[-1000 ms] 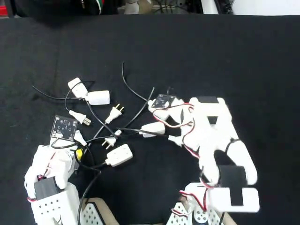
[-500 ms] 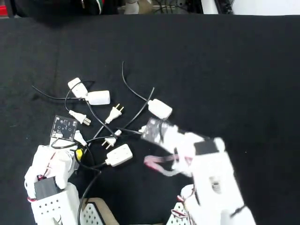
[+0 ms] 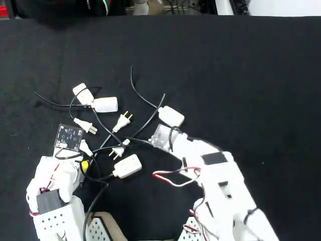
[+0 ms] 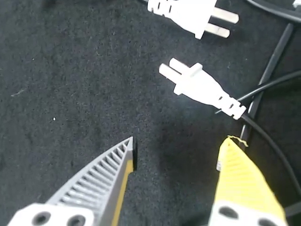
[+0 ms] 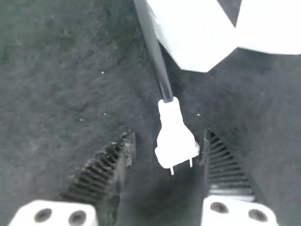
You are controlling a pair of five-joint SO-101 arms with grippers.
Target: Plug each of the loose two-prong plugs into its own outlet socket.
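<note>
My right gripper (image 5: pixel 168 135) is open, its dark fingers on either side of a small white two-prong plug (image 5: pixel 175 136) lying on the cloth. The plug's black cord runs off toward a white outlet socket (image 5: pixel 193 33). In the high view that socket (image 3: pixel 171 116) lies just beyond the right arm's wrist (image 3: pixel 162 135). My left gripper (image 4: pixel 179 140) is open too, low over the cloth. A white plug (image 4: pixel 200 87) lies just ahead of its grey and yellow fingers, and a second plug (image 4: pixel 188 12) lies farther off. More sockets (image 3: pixel 105 104) (image 3: pixel 128 166) and plugs (image 3: pixel 123 120) (image 3: pixel 86 125) lie between the arms.
Thin black cords (image 3: pixel 143 100) cross and tangle among the plugs and sockets on the black cloth (image 3: pixel 241 75). Another small white socket (image 3: pixel 83 93) lies at the far left. The left arm's base (image 3: pixel 55 201) sits at the near left edge.
The right arm pulled back off the socket it was covering and swung left. Its gripper now straddles a plug nearer the table's middle. The left arm has stayed still.
</note>
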